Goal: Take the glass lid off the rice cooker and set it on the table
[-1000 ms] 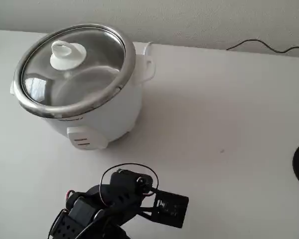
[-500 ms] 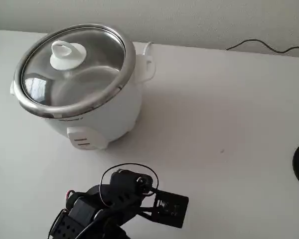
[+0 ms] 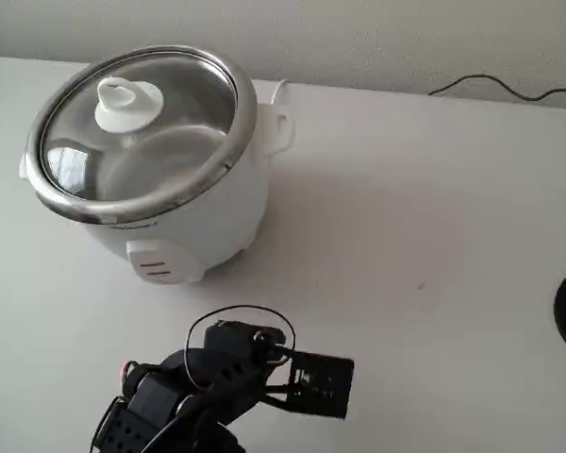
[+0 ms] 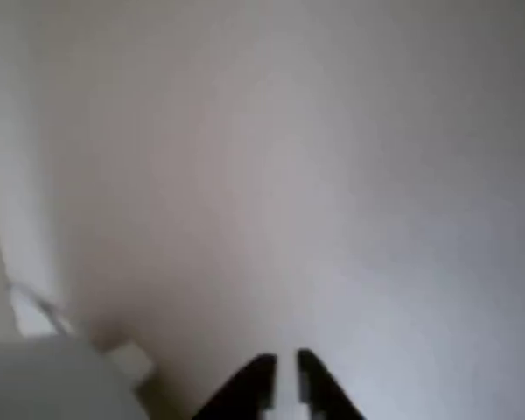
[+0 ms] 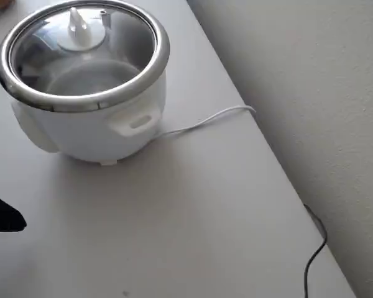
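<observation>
Lid [image 3: 137, 118] seated on cooker [image 3: 179, 222]; knob [image 3: 127, 104] up-left of arm in fixed view. Tool [image 4: 284, 372] nearly closed, empty, over bare surface [image 3: 434, 236].

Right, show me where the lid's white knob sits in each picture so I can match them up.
Fixed view: the white knob sits upper left, at the centre of the glass lid on the rice cooker.
Overhead view: knob near the top edge, left of middle.
Wrist view: too blurred to pick it out; a pale shape lies at lower left.
Shared landmark: the lid's metal rim.
</observation>
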Tool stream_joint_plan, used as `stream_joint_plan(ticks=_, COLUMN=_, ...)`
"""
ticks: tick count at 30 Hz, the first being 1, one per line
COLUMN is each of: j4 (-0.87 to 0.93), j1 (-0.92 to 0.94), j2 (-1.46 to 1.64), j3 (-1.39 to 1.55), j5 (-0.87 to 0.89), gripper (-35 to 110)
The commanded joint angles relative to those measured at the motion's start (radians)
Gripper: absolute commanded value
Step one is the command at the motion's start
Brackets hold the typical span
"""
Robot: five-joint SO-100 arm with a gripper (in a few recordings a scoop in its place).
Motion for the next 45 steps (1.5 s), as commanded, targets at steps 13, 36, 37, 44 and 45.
stream_joint_plan(ticks=13, j4=-0.021, j1=-0.282, j2=0.012, j3=-0.051, j5=-0.207, gripper=4)
stream_joint_plan(ticks=36, j4=0.31, j1=-0.396, j2=-0.689, j3=-1.042, j5=-0.135, gripper=11)
stream_joint_plan(ticks=37, j4=0.402, j1=-0.388, j2=-0.746, j3=-1.169, j5=-0.138, gripper=11)
stream_joint_plan(ticks=44, j4=0.715, j1=-0.244, j2=-0.923, j3=-1.707, j5=-0.176, gripper=11)
stream_joint_plan(ticks=45, j4=0.713, j1=-0.245, j2=-0.937, j3=-1.746, j5=-0.178, gripper=11)
